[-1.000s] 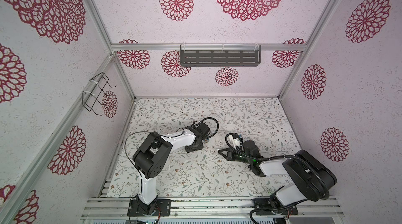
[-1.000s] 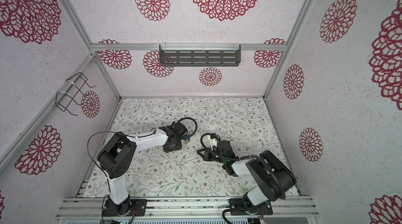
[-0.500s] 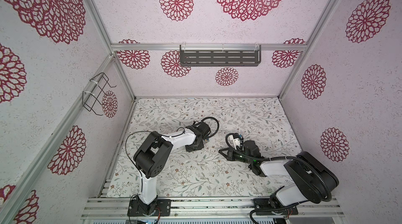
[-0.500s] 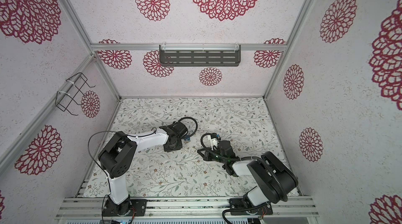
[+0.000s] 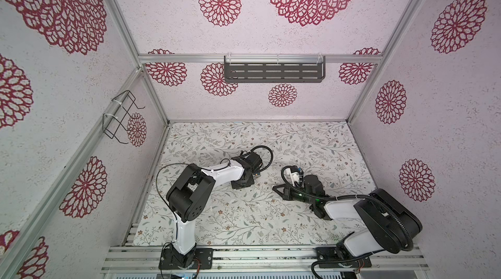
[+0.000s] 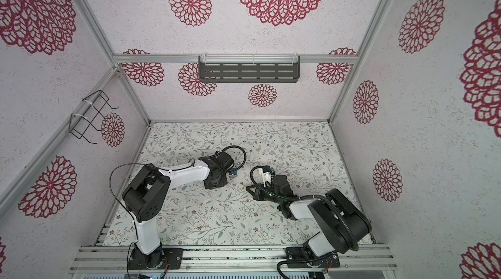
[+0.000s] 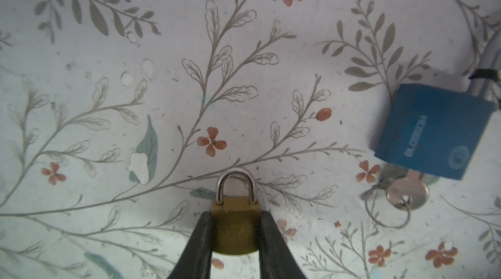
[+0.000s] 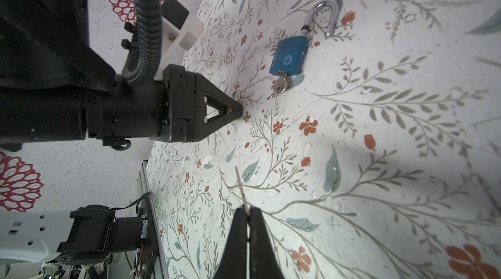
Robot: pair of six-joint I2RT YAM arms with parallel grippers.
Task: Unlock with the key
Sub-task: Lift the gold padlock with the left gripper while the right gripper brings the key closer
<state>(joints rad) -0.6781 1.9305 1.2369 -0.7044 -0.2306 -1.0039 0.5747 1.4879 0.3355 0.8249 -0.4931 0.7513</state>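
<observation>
The right claw (image 8: 247, 210) is pinched shut on a thin silvery key (image 8: 241, 187), whose blade juts forward over the floral-patterned counter (image 8: 379, 155) toward the other arm. Just beyond, the left claw (image 7: 236, 216) has drawn in over the past second from a wider gape. Its black fingers (image 7: 202, 242) now press both flanks of a small brass padlock (image 7: 234, 237), which appears to lie flat on the counter. The padlock's steel shackle is seated in the body and points away from the wrist.

That closing looks like the turning point of the job: with the body gripped, the lock can be lifted and steadied for the key. The keyhole cannot be seen. It likely sits in the base, which faces back into the claw, so the lock may need turning before the blade can enter. Key and brass lock are still apart.

Farther along the counter lies a blue square padlock (image 7: 431, 131), its shackle apparently sprung open. It has its own silver key on a ring (image 7: 408, 193) in its base, and seems to need no further work. A dark slotted shelf (image 5: 273, 72) hangs on the far wall.
</observation>
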